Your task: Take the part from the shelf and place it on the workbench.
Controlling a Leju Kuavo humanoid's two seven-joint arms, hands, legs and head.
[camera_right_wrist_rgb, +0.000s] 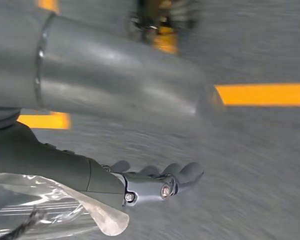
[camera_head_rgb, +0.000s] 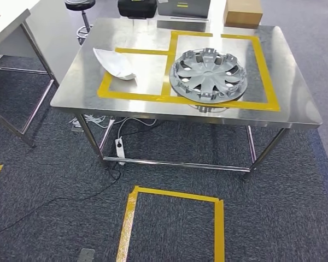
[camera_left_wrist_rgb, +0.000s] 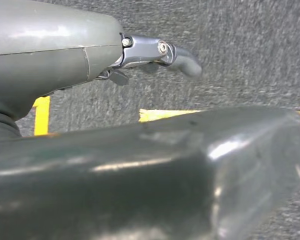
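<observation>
The white part (camera_head_rgb: pixel 115 64) lies on the workbench (camera_head_rgb: pixel 294 98) across the left edge of the left taped box, its long axis running from back-left to front-right, beside the hubcap (camera_head_rgb: pixel 208 75). Left hand (camera_left_wrist_rgb: pixel 156 52) and right hand (camera_right_wrist_rgb: pixel 160 182) hang empty, fingers extended.

Dark grey carpet floor (camera_head_rgb: pixel 51 180) marked with yellow tape outlines (camera_head_rgb: pixel 131 218). Steel-legged surface (camera_head_rgb: pixel 294 93), shiny top taped in yellow; white power strip (camera_head_rgb: pixel 120 148) and cables beneath. White table (camera_head_rgb: pixel 5 19) to one side, black stool (camera_head_rgb: pixel 80 6) and cardboard box (camera_head_rgb: pixel 242 11) behind.
</observation>
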